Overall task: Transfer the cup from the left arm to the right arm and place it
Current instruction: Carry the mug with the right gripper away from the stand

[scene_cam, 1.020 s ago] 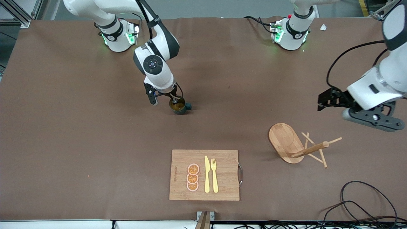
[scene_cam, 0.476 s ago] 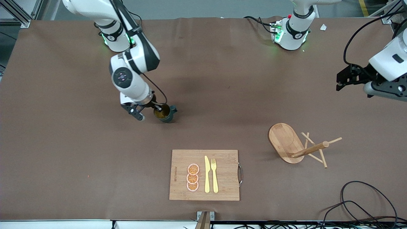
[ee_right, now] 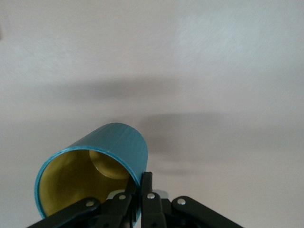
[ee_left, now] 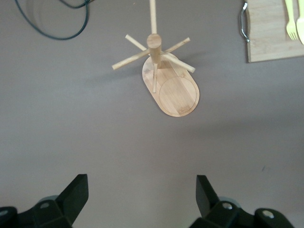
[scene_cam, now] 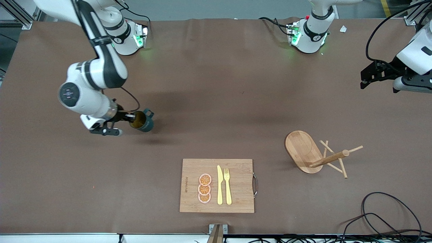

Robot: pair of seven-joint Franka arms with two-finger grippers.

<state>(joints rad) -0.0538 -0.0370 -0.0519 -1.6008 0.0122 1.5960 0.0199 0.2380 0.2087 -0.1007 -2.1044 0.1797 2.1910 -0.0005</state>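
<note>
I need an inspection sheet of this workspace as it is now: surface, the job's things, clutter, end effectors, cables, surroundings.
Surface: brown table cover, no spills seen.
Job's things: cup, teal with yellow inside, tipped on its side in the air, held by its rim.
Clutter: cutting board with three orange slices, a knife and a fork; wooden mug stand toward the left arm's end.
End effectors: right end effector shut on the cup's wall; left end effector open, empty, waiting above the table.
Cables: black cable looped on the table near the front camera's edge.
Surroundings: grey floor and metal frame pieces beyond the table's far edge.
</note>
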